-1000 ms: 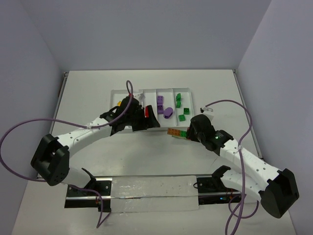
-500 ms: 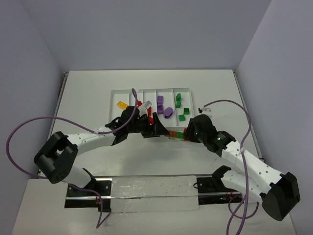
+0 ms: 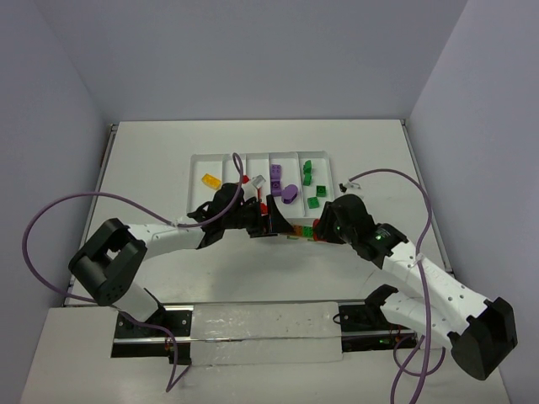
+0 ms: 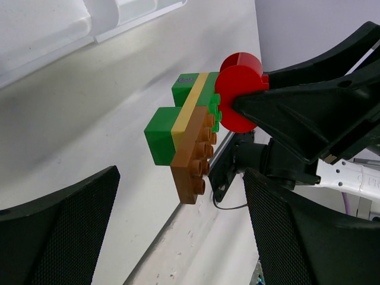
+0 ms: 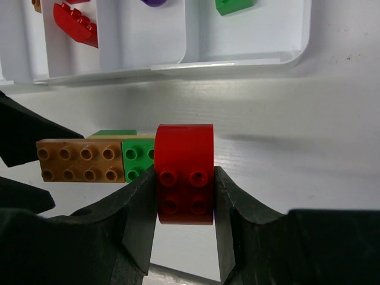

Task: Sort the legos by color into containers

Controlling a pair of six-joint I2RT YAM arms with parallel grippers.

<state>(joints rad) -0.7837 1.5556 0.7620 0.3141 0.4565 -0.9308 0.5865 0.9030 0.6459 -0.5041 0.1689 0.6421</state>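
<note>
The cluster of legos [image 4: 187, 133] hangs just off the near rim of the tray [image 5: 237, 59], lifted clear of the table [image 3: 152, 168]. It is made of a red brick [image 5: 184, 172], green bricks [image 5: 138, 159], a thin yellow plate [image 4: 191, 101] and an orange-brown brick [image 5: 80, 160] at the end away from the red one. Inside the tray, loose yellow, red, purple and green pieces lie in separate compartments.

The right gripper [image 3: 324, 227] pinches the red brick between its 2 fingers, carrying the whole cluster. The left gripper [image 4: 178, 237] faces it from the other side, also just off the tray's near rim, with its jaws spread wide and touching nothing.

The step in hand looks like breaking the cluster apart so each colour can go to its own compartment. The next move likely calls for the left gripper to advance until its fingers straddle the orange-brown brick alone, close on it, then twist or pull while the right gripper holds firm.
</note>
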